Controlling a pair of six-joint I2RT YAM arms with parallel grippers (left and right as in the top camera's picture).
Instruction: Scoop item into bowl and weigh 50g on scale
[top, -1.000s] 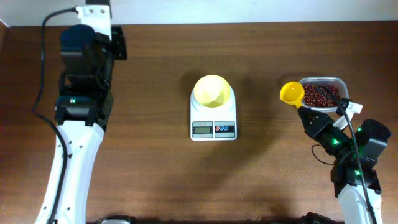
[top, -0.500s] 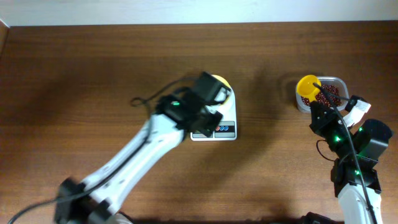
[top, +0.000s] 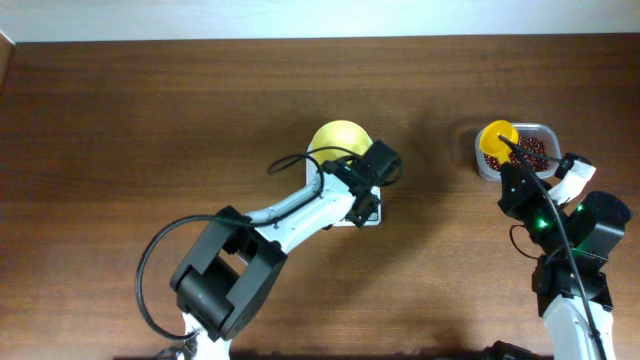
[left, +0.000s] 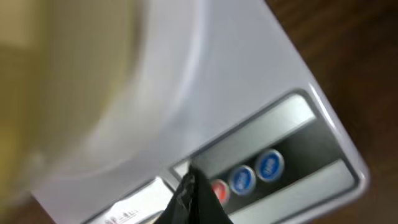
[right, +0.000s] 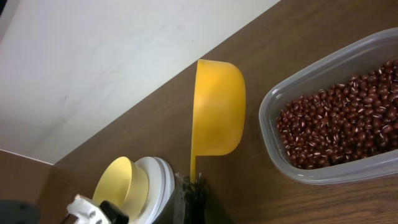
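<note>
The white scale (left: 249, 81) stands mid-table with the pale-yellow bowl (top: 335, 140) on it. My left gripper (left: 193, 186) is shut and empty. Its tip is down on the scale's front edge, right beside the red button (left: 217, 191) and left of the two blue ones. My right gripper (right: 194, 180) is shut on the handle of a yellow scoop (right: 217, 112). The scoop (top: 497, 135) hangs over the left end of the clear container (top: 545, 132) of red-brown beans (right: 339, 124). The scoop's inside faces away in the right wrist view. In the overhead view the scoop looks empty.
My left arm (top: 290, 215) stretches from the bottom left across the front of the scale and covers its display in the overhead view. The table's back edge meets a white wall (right: 93, 62) just behind the container.
My left arm has swung from the far left over to the scale and set its shut tip at the buttons. The right gripper moved the scoop from beside the container to over its left end.
</note>
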